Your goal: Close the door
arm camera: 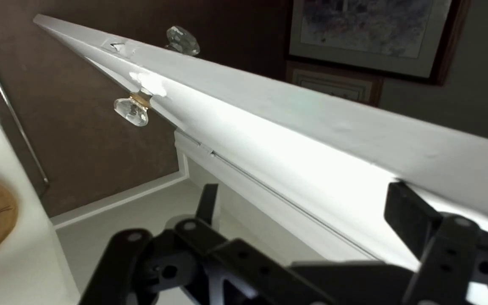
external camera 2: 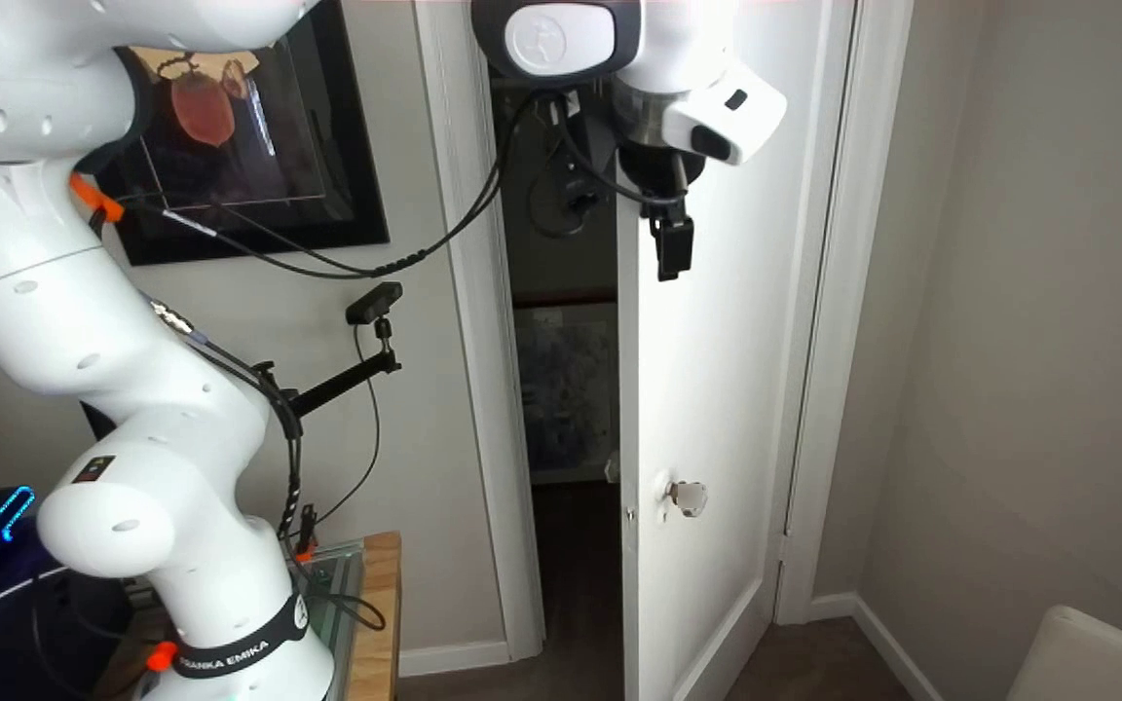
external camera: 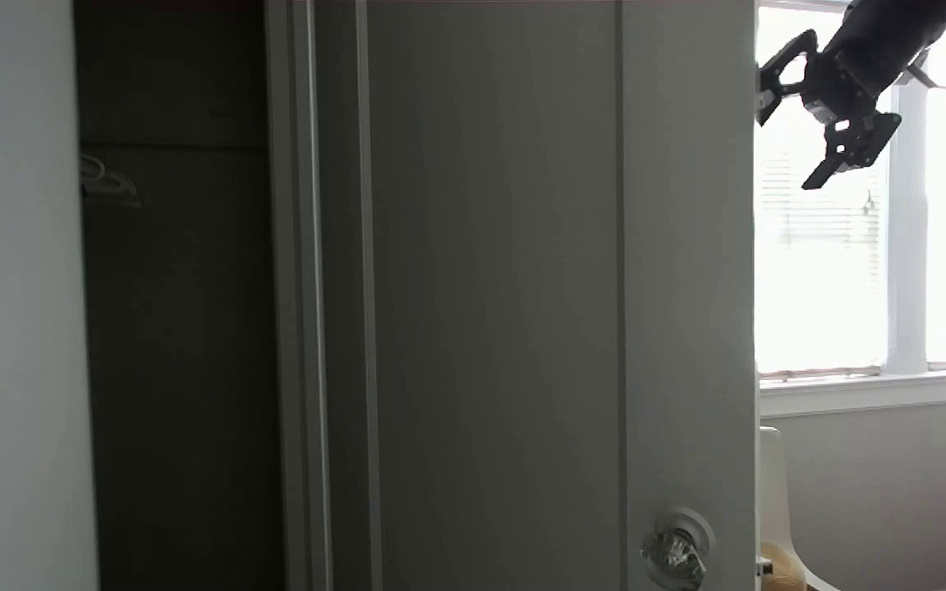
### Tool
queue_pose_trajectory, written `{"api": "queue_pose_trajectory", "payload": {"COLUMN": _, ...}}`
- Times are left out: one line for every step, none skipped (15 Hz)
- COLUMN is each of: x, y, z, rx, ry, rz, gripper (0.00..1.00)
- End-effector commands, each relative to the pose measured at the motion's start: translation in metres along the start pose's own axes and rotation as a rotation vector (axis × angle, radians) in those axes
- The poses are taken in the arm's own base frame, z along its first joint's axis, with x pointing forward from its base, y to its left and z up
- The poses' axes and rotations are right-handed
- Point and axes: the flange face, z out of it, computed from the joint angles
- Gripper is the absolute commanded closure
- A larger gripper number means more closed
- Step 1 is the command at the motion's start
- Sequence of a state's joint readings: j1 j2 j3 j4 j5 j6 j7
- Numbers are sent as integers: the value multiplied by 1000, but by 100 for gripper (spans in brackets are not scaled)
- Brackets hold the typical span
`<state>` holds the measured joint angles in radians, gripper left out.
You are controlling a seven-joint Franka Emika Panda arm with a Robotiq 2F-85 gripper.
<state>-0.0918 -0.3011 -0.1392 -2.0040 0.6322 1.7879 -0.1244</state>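
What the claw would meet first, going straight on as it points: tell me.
Most likely the door, which lies brightly lit ahead of the open claw in the wrist view, though depth there is unclear.

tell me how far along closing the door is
Done: the pincer is open and in place by the bright face of the door, near its free edge.
In hand: one finger sits right at that face, so a push seems likely, though contact is unclear.
Left: the closing itself; in an exterior view the free edge stands apart from the frame.
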Motion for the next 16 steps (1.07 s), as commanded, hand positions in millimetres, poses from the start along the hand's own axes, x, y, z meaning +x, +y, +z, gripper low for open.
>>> {"api": "queue_pose_trajectory", "payload": {"x": -33, "y": -21, "z": 27, "rx": 69, "ry": -75, "rz": -51, "gripper": 0}}
{"api": "queue_pose_trajectory", "payload": {"x": -38, "y": -29, "z": 34, "rx": 75, "ry": -96, "rz": -63, "gripper": 0}}
{"api": "queue_pose_trajectory", "payload": {"x": -45, "y": -37, "z": 43, "rx": 81, "ry": -122, "rz": -79, "gripper": 0}}
{"api": "queue_pose_trajectory", "payload": {"x": -51, "y": -45, "z": 52, "rx": 87, "ry": -148, "rz": -97, "gripper": 0}}
{"api": "queue_pose_trajectory", "payload": {"x": -57, "y": -52, "z": 61, "rx": 93, "ry": -175, "rz": -115, "gripper": 0}}
{"api": "queue_pose_trajectory", "payload": {"x": -63, "y": -61, "z": 72, "rx": 95, "ry": -191, "rz": -138, "gripper": 0}}
{"api": "queue_pose_trajectory", "payload": {"x": -68, "y": -70, "z": 81, "rx": 102, "ry": -207, "rz": -157, "gripper": 0}}
{"api": "queue_pose_trajectory", "payload": {"x": -72, "y": -79, "z": 93, "rx": 112, "ry": -221, "rz": -177, "gripper": 0}}
{"api": "queue_pose_trajectory", "payload": {"x": -75, "y": -86, "z": 102, "rx": 120, "ry": -237, "rz": -192, "gripper": 0}}
{"api": "queue_pose_trajectory", "payload": {"x": -79, "y": -96, "z": 113, "rx": 129, "ry": -256, "rz": -207, "gripper": 0}}
{"api": "queue_pose_trajectory", "payload": {"x": -83, "y": -104, "z": 124, "rx": 137, "ry": -277, "rz": -219, "gripper": 0}}
{"api": "queue_pose_trajectory", "payload": {"x": -88, "y": -115, "z": 133, "rx": 142, "ry": -301, "rz": -226, "gripper": 0}}
{"api": "queue_pose_trajectory", "payload": {"x": -92, "y": -123, "z": 141, "rx": 143, "ry": -310, "rz": -241, "gripper": 0}}
{"api": "queue_pose_trajectory", "payload": {"x": -95, "y": -131, "z": 147, "rx": 143, "ry": -321, "rz": -249, "gripper": 0}}
{"api": "queue_pose_trajectory", "payload": {"x": -98, "y": -137, "z": 153, "rx": 137, "ry": -322, "rz": -263, "gripper": 0}}
{"api": "queue_pose_trajectory", "payload": {"x": -99, "y": -140, "z": 157, "rx": 136, "ry": -324, "rz": -263, "gripper": 0}}
